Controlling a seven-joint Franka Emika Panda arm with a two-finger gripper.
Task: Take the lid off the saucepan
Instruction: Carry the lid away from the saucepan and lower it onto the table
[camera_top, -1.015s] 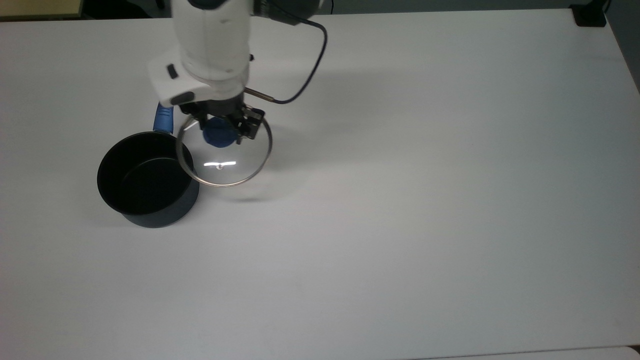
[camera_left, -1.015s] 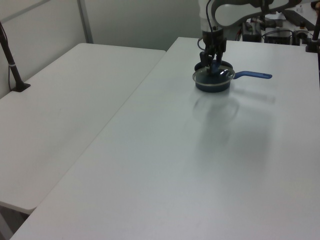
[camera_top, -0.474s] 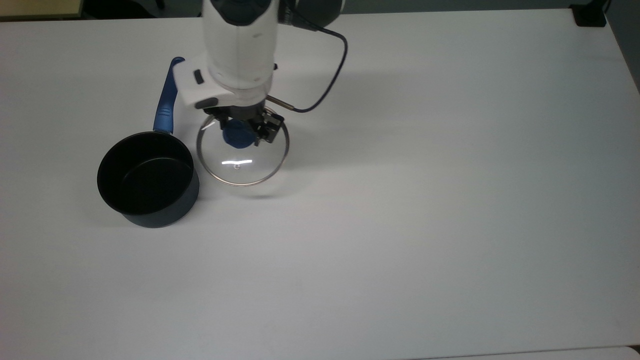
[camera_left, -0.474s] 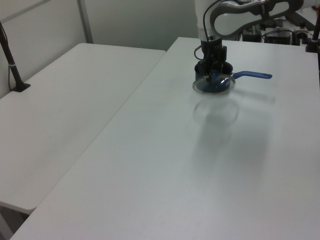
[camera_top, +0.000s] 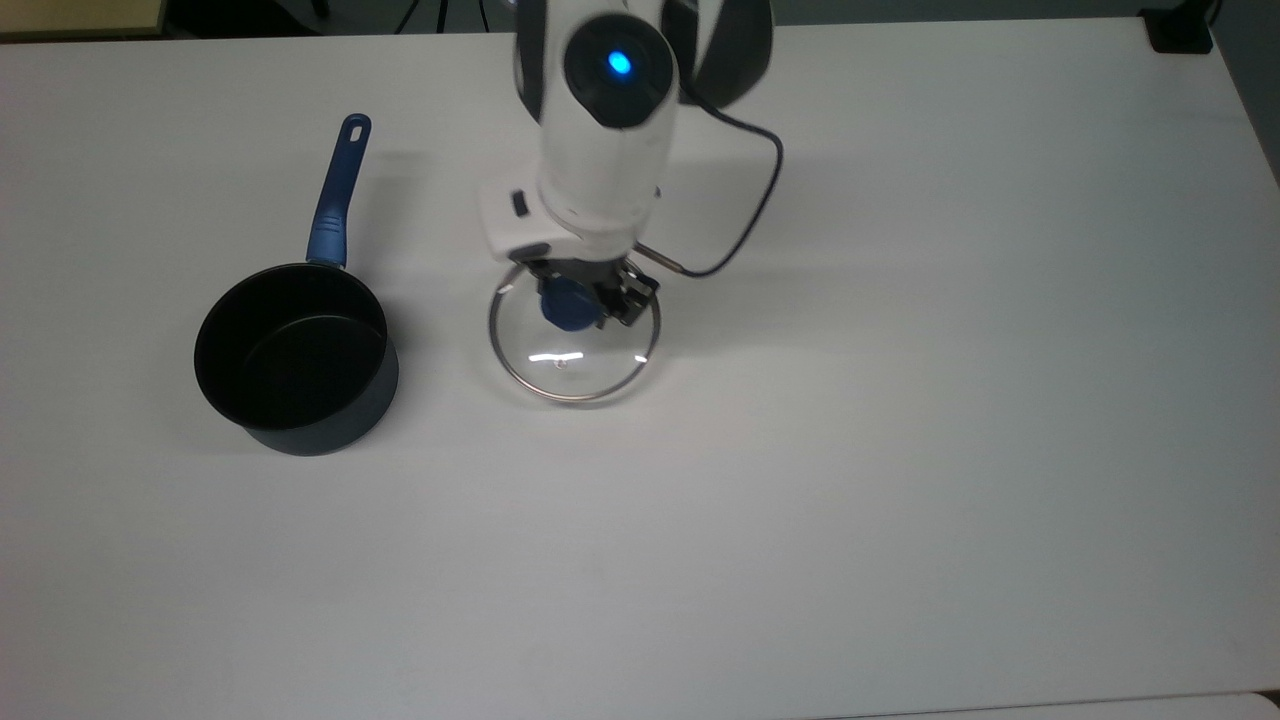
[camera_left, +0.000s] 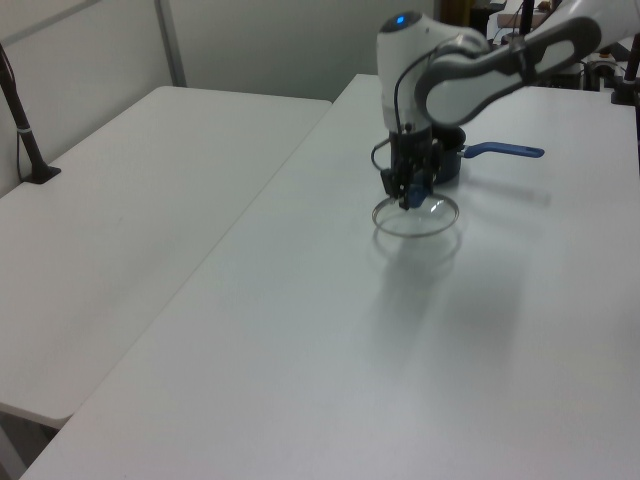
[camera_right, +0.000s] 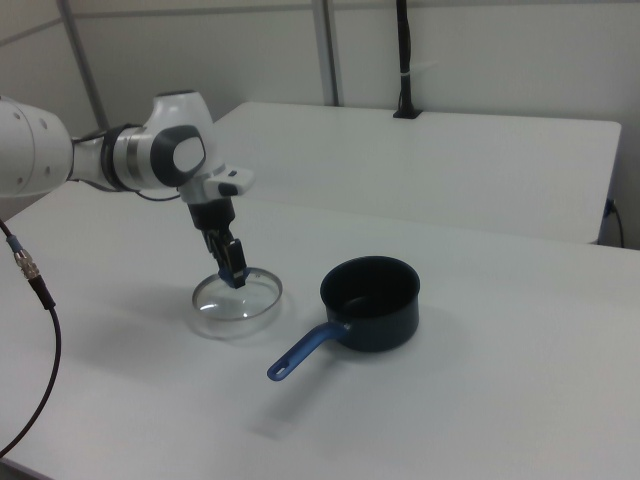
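White counter (camera_top: 900, 450), with a second white table beside it in the left view. The lid (camera_top: 590, 365) sits low over the counter surface; contact with the surface cannot be confirmed. Its blue knob (camera_top: 566, 306) is partly hidden by the gripper (camera_top: 580, 300). The fingers (camera_right: 232, 262) are closed on the knob. The saucepan (camera_top: 295, 355) stands apart toward the top view's left counter edge, uncovered, black interior empty, handle (camera_top: 335, 200) pointing toward the far edge.

a white table (camera_top: 900, 450) spans the top view. in the left view a second white table (camera_left: 120, 230) sits alongside it, with a black post (camera_left: 22, 120) standing at its far left edge.
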